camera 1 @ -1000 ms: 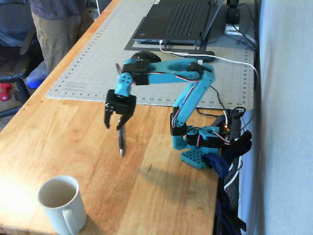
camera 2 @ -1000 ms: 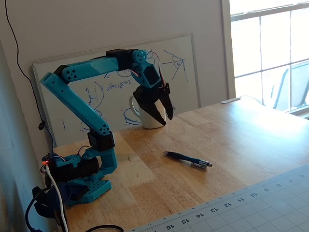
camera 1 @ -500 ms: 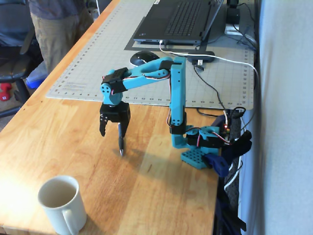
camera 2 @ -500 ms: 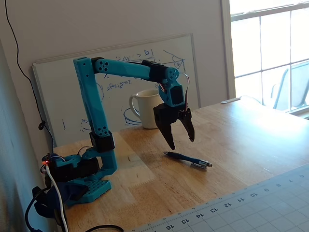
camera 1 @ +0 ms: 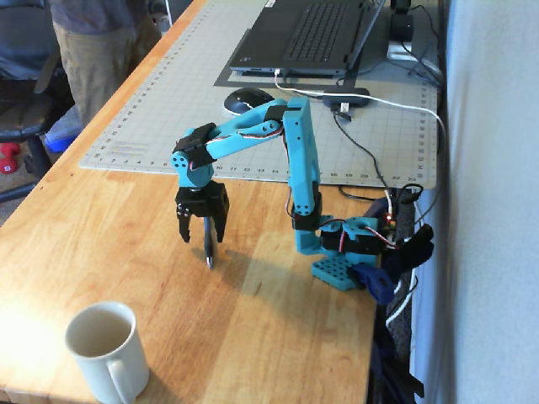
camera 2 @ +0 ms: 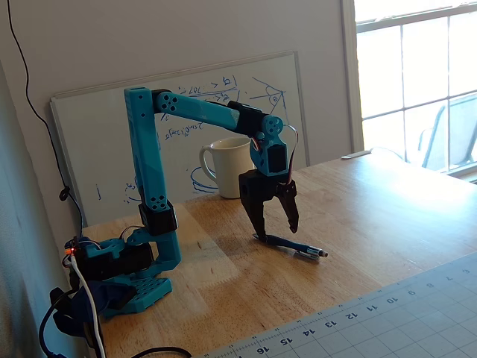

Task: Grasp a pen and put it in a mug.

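Mug: the cream mug (camera 1: 104,352) stands upright at the near corner of the table (camera 1: 101,244) in a fixed view, handle toward the camera, empty, well apart from the arm.
Pen: the pen (camera 2: 291,245) lies flat on the wood under the arm; in a fixed view only its foreshortened length (camera 1: 208,252) shows below the fingers, tip pointing toward the table's near edge.
End effector: the end effector (camera 2: 273,227) points straight down with its fingers spread, straddling the pen's front part, holding nothing.
Step in hand: the grasp, judged not yet made; the fingers seem at or just above the pen.
Next move: likely a pinch on the barrel, then a lift and a swing to the mug.
View difference: one fixed view shows the pen's full length on the table and its silvery back end; the other shows the empty mug and the gap to it.
Far: a cutting mat (camera 1: 168,93) and laptop (camera 1: 307,34) lie beyond.
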